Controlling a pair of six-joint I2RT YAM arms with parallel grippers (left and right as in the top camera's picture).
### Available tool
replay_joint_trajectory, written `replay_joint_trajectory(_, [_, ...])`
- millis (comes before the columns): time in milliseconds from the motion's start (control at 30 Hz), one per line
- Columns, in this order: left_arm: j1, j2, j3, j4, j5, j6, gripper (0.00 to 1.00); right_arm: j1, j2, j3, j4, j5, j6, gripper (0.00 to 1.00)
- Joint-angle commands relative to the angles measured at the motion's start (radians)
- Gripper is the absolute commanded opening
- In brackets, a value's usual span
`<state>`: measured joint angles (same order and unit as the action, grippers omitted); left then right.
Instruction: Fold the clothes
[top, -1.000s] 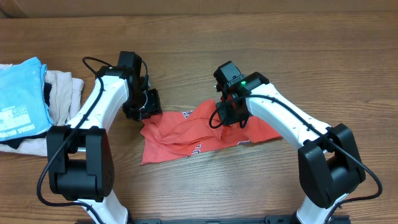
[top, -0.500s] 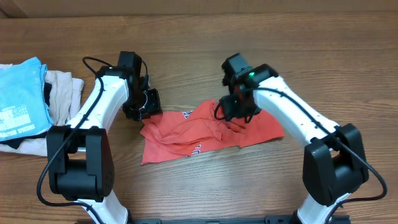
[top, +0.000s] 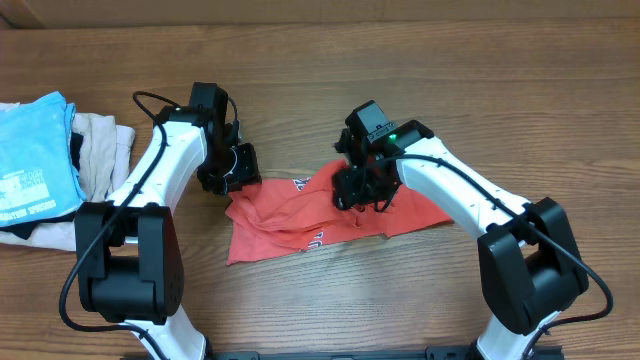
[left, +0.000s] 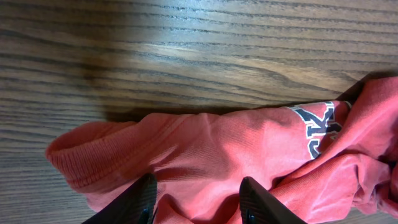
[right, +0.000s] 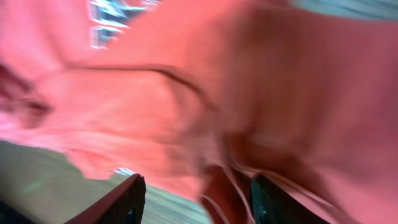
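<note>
While the light blue printed tee (top: 35, 160) and the beige garment (top: 100, 150) lie heaped at the far left edge of the counter (top: 450, 80), well apart from both arms, the coral-red T-shirt (top: 290, 215) lies crumpled at centre, between the two arms. Its long axis runs left to right across the counter, with white-and-dark lettering (left: 317, 124) showing among the creases.

The left tool (top: 238, 172) sits at the shirt's upper-left end. In the left wrist view its fingers (left: 142, 200) stand apart, with a rolled, ribbed edge of cloth lying just beyond and between them, not visibly pinched.

The right tool (top: 358, 188) is down on the raised, bunched part of the shirt, right of centre. In the right wrist view its fingers (right: 132, 200) also appear apart and a ridge of cloth runs toward the gap, but motion blur prevents telling whether it is gripped.

Judgement: the shirt is not yet spread flat. The left tool is at one end of the long axis and the right tool near its middle, so a spreading pull would run outward along that axis. The loose lower-left corner lies nearer the left arm
</note>
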<state>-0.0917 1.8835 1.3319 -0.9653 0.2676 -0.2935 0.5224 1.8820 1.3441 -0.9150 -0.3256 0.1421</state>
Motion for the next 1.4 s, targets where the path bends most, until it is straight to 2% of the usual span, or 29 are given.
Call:
replay_joint_trajectory(0, [-0.002, 0.000, 0.016, -0.002, -0.010, -0.005, 0.47, 0.013, -0.023, -0.003, 0.053, -0.140, -0.019, 0.58])
replay_joint_trajectory(133, [-0.002, 0.000, 0.016, -0.002, -0.013, 0.003, 0.47, 0.013, -0.023, -0.003, 0.080, -0.078, -0.011, 0.61])
replay_joint_trajectory(200, [-0.002, 0.000, 0.016, -0.002, -0.013, 0.008, 0.47, 0.013, -0.023, -0.003, 0.085, 0.130, 0.047, 0.61])
replay_joint_trajectory(267, [-0.002, 0.000, 0.016, -0.002, -0.013, 0.010, 0.47, 0.013, -0.023, -0.003, 0.089, 0.232, 0.049, 0.61])
replay_joint_trajectory(700, [-0.002, 0.000, 0.016, -0.002, -0.013, 0.009, 0.47, 0.021, 0.018, -0.003, 0.095, 0.280, 0.048, 0.57])
replay_joint_trajectory(733, [-0.002, 0.000, 0.016, -0.002, -0.013, 0.009, 0.47, 0.021, 0.030, -0.003, 0.095, 0.279, 0.049, 0.54])
replay_joint_trajectory(833, [-0.002, 0.000, 0.016, -0.002, -0.013, 0.009, 0.47, 0.021, 0.053, -0.003, 0.104, 0.280, 0.068, 0.21])
replay_joint_trajectory(900, [-0.002, 0.000, 0.016, -0.002, -0.013, 0.009, 0.47, 0.021, 0.052, -0.003, 0.129, 0.280, 0.071, 0.06])
replay_joint_trajectory(1067, [-0.002, 0.000, 0.016, -0.002, -0.013, 0.009, 0.47, 0.016, 0.052, 0.007, 0.151, 0.299, 0.072, 0.04])
replay_joint_trajectory(1233, [0.000, 0.000, 0.016, -0.001, -0.013, 0.009, 0.47, 0.009, 0.050, 0.121, 0.151, 0.329, 0.071, 0.04])
replay_joint_trajectory(1367, [0.000, 0.000, 0.016, 0.001, -0.013, 0.009, 0.47, 0.009, 0.055, 0.128, 0.134, 0.324, 0.071, 0.04])
